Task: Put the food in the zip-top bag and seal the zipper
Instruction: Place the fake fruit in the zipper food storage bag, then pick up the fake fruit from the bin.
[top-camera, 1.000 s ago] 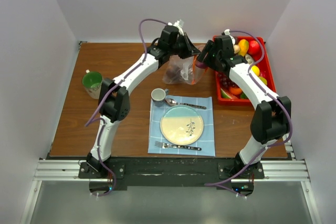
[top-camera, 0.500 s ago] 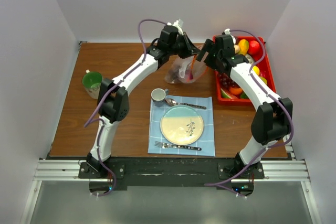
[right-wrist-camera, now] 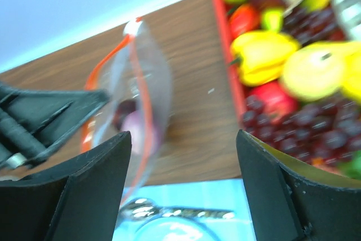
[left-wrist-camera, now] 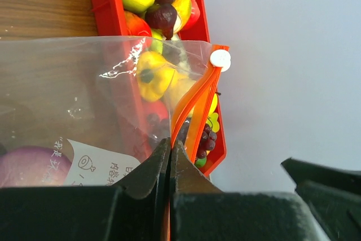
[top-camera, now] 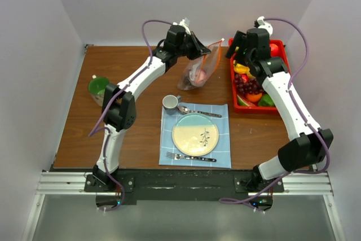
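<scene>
The clear zip-top bag (top-camera: 198, 71) hangs from my left gripper (top-camera: 204, 55), which is shut on its orange-red zipper (left-wrist-camera: 194, 103) at the mouth edge. A purple and pink piece of food (top-camera: 196, 78) lies at the bag's bottom, also seen in the left wrist view (left-wrist-camera: 31, 165) and the right wrist view (right-wrist-camera: 137, 131). The rest of the food (top-camera: 248, 80) fills the red tray (top-camera: 285, 74): grapes, yellow, orange, green and red pieces. My right gripper (top-camera: 238, 46) is open and empty, raised above the tray's far-left part, apart from the bag (right-wrist-camera: 135, 100).
A plate (top-camera: 195, 135) lies on a blue placemat (top-camera: 223, 156) with a fork (top-camera: 189, 157) and spoon (top-camera: 194, 111). A small grey cup (top-camera: 170, 103) stands at the mat's far-left corner. A green mug (top-camera: 99, 88) stands at the left.
My right gripper has let go of the bag, opened and pulled back to the right over the tray. My left gripper has lifted the bag's mouth a little higher.
</scene>
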Robot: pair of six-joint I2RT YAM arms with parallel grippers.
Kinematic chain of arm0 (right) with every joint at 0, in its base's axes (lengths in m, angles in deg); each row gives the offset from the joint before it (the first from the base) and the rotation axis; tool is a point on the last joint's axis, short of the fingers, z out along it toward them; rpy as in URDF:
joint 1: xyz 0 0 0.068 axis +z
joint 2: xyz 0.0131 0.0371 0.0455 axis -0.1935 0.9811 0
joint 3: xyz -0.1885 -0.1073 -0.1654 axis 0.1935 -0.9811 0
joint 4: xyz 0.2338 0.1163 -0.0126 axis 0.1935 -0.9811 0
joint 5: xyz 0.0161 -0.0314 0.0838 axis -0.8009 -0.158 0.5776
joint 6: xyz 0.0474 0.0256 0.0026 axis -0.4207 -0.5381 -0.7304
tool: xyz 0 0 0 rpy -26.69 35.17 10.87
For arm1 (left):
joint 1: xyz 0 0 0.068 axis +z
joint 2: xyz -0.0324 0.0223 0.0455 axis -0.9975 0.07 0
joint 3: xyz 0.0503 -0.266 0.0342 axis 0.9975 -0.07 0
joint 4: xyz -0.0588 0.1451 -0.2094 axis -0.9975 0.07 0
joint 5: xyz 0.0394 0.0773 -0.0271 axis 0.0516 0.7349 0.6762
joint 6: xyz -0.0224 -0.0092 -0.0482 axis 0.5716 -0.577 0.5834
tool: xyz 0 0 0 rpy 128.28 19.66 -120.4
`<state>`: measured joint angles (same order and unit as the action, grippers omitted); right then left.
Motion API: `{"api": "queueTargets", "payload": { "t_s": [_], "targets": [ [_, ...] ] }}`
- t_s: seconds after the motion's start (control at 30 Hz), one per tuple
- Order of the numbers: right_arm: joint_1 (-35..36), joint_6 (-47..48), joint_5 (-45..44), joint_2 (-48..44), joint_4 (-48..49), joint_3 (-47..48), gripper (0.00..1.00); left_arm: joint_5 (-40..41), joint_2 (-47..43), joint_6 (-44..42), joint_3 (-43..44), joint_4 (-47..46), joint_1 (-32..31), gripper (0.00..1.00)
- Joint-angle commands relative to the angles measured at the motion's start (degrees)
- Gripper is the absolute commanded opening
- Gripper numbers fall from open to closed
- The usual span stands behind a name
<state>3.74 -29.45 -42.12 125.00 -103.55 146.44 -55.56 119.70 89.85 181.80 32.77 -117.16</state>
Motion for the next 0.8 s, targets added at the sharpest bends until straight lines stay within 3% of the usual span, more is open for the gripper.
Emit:
{"api": "queueTargets", "payload": {
  "t_s": [0.0, 0.13, 0.33, 0.57, 0.63, 0.77],
  "targets": [
    [-5.39, 8.79, -3.22, 3.53, -0.32, 1.46, 0.77, -0.17, -1.71, 0.58, 0.51, -2.09, 0.33, 0.00],
    [-8.65, 14.76, -3.04, 9.16, 2.58, 2.60, 0.79, 0.18, -1.45, 0.32, 1.21, -0.95, 0.24, 0.00],
    [-10.41, 20.83, -1.81, 17.25, 5.31, 4.71, 0.91, 0.88, -1.36, -1.79, 3.76, 2.74, 0.68, 0.00],
    [-10.68, 21.54, -3.38, 13.04, 8.30, -1.86, 0.92, 0.44, -1.18, -3.02, 3.41, 3.27, 1.21, 0.00],
    [-10.76, 22.07, -7.93, 12.68, 7.34, -2.32, 0.93, 0.18, -0.83, -2.85, 3.50, 2.84, 1.30, 0.00],
    [-10.85, 23.04, -8.40, 14.70, 7.68, -1.62, 0.95, -0.35, -0.39, -2.50, 3.41, 2.22, 1.21, 0.00]
  ]
}}
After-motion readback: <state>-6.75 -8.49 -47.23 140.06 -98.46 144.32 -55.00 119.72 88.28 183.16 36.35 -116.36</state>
